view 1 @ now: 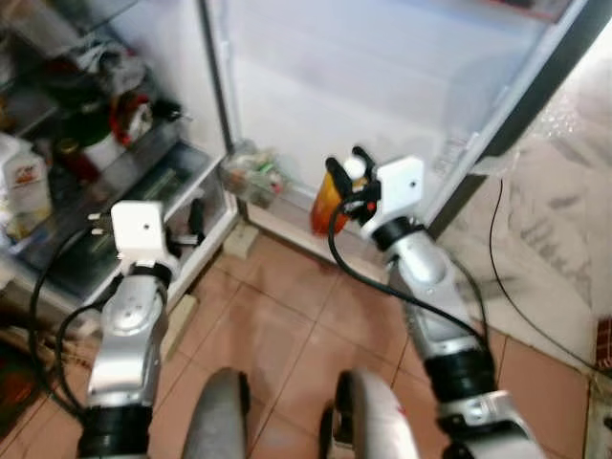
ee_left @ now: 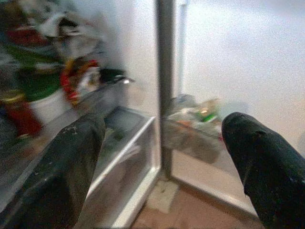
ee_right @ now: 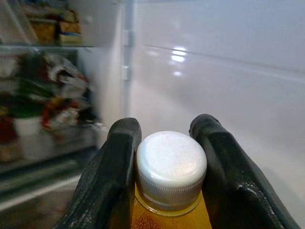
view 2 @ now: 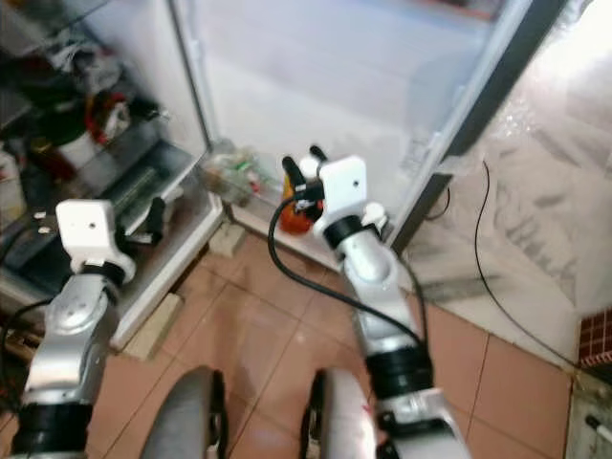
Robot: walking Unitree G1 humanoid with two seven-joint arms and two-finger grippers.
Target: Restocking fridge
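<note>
Soft daylight, motion blur, overexposed right

The right tool grips an orange bottle by its white cap.

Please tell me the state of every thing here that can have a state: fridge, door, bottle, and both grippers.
Fridge: open, shelves stocked.
Fridge door: swung open, its lowest bin holding items.
Bottle: white cap on, amber contents, held at the neck.
Right gripper: shut on the bottle, near the door.
Left gripper: open, holding nothing, pointed at the fridge's lower part.
</note>
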